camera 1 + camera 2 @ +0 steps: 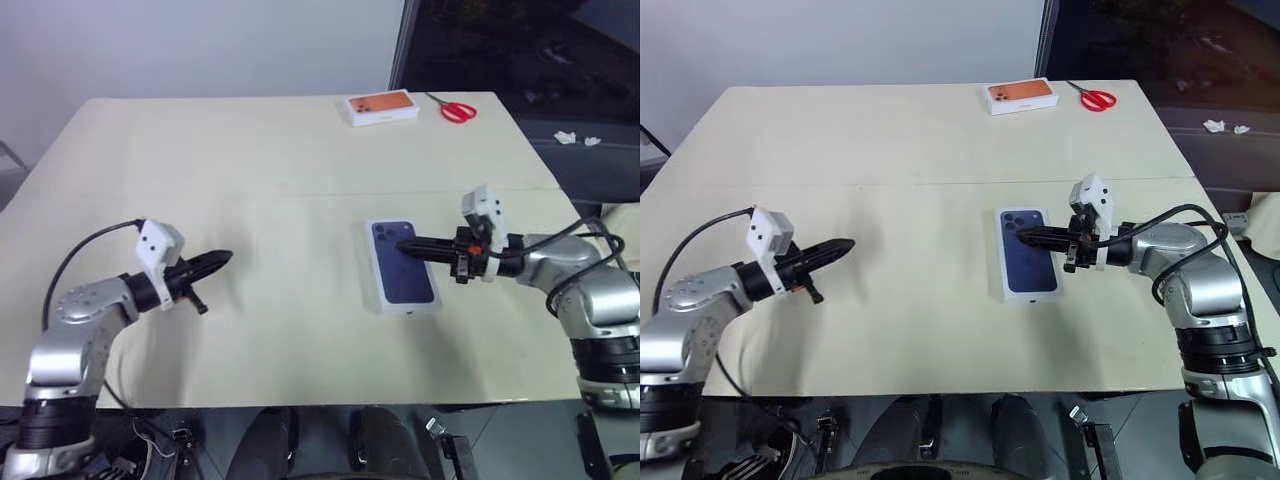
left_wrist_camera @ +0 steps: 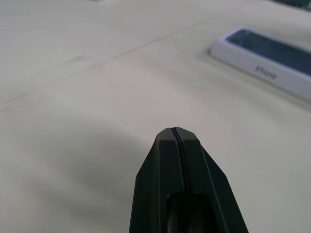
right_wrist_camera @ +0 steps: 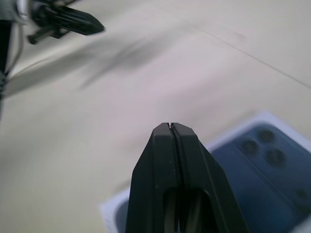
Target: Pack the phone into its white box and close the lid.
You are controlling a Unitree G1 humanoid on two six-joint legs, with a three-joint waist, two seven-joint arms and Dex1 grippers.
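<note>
We see the lid (image 1: 402, 266), printed with a dark blue phone picture, lying flat near the right of the cream table (image 1: 250, 170), apparently seated on the white box; the phone itself is hidden, so we judge it packed. Our right gripper (image 1: 402, 243), fingers pressed together and empty, hovers over the lid's far end, while our left gripper (image 1: 226, 259), equally closed and empty, hangs well apart. If the lid sits unevenly, the right tip could nudge or tilt it.
</note>
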